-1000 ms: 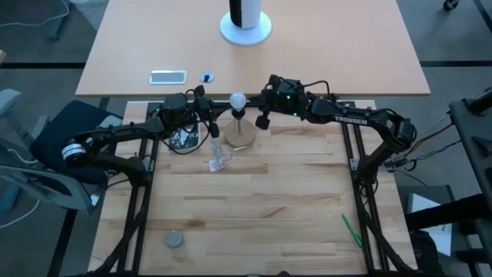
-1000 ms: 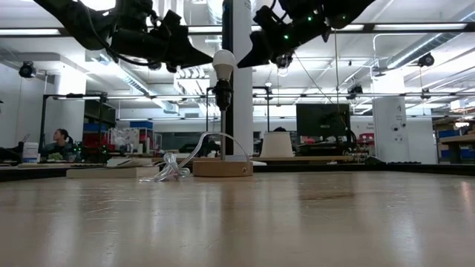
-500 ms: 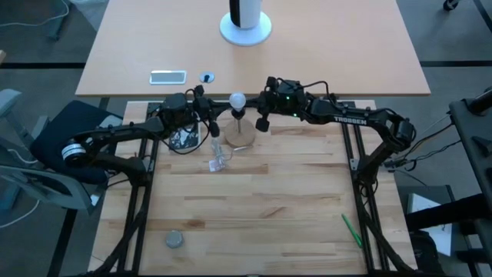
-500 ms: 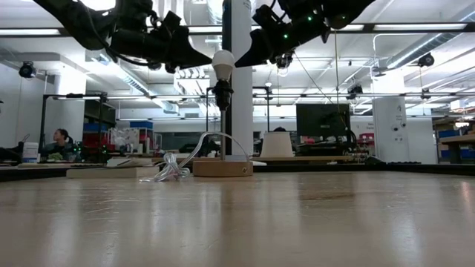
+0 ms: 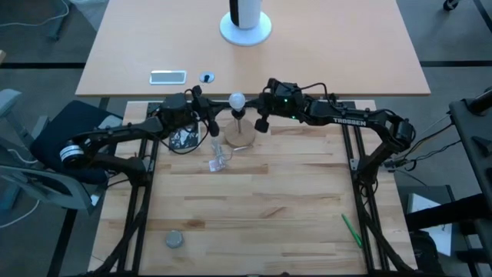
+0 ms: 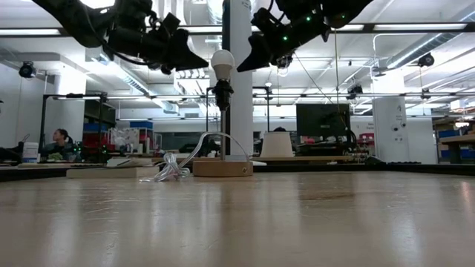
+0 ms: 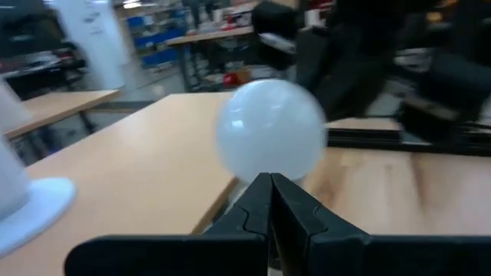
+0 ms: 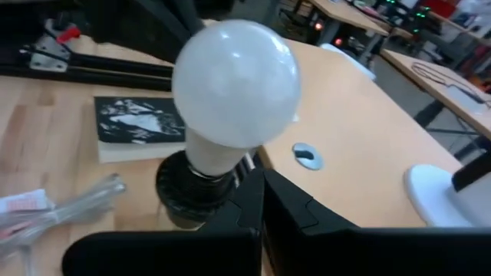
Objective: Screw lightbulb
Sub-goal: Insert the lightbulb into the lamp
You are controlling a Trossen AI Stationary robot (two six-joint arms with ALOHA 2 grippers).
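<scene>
The white frosted lightbulb (image 5: 237, 100) stands upright with its base in a black socket (image 6: 222, 93), on a stem above a round wooden base (image 6: 223, 168). My left gripper (image 5: 210, 108) is shut, and its tip sits just beside the globe on the table's left side. My right gripper (image 5: 257, 114) is shut and sits just beside the globe on the table's right side. In the low view a narrow gap shows between each tip and the bulb (image 6: 222, 61). The bulb shows large in the left wrist view (image 7: 270, 130) and the right wrist view (image 8: 234, 84).
A clear plastic bag (image 5: 218, 160) and a black printed card (image 5: 183, 138) lie beside the wooden base (image 5: 241, 135). A clear cord (image 6: 178, 167) trails from the base. A grey disc (image 5: 174, 240) and a green pen (image 5: 351, 229) lie near the front. A phone (image 5: 167, 77) and a white stand (image 5: 246, 29) are on the far table.
</scene>
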